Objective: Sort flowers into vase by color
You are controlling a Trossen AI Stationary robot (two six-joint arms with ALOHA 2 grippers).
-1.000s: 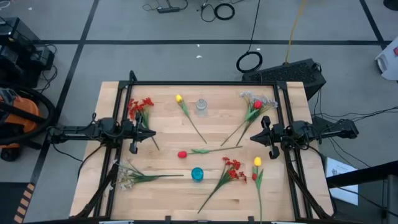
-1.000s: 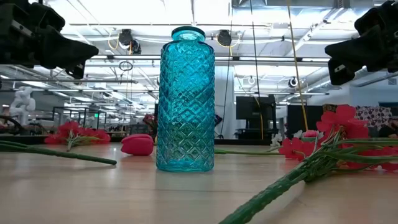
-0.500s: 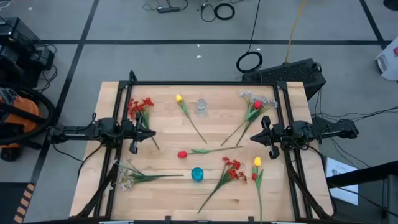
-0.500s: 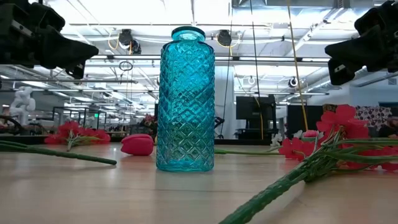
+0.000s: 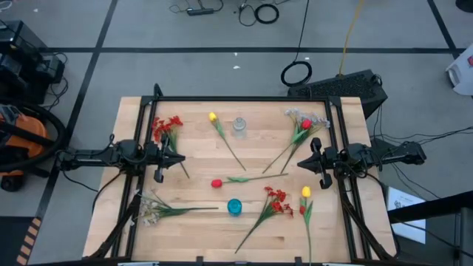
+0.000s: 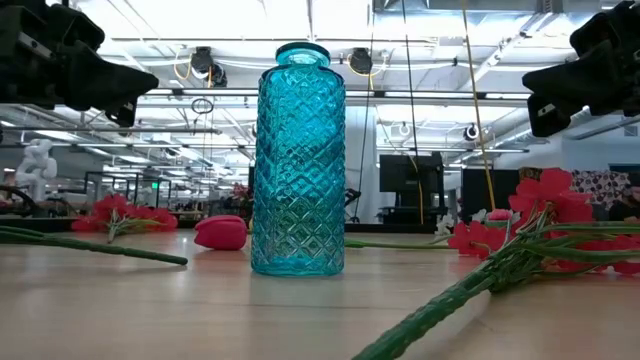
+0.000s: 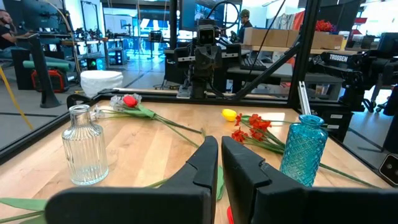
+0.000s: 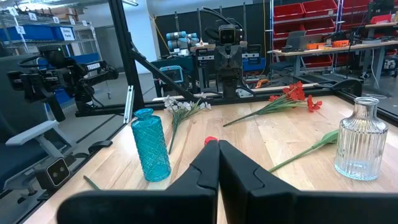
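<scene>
Red bud lying beside vase

orange vacuum left of table | cable coil on floor | red bins on shelves

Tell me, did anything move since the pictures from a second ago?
Nothing visibly changed. The left gripper and right gripper stay shut and empty above the table, and the flowers, blue vase and clear vase lie where they were.
</scene>
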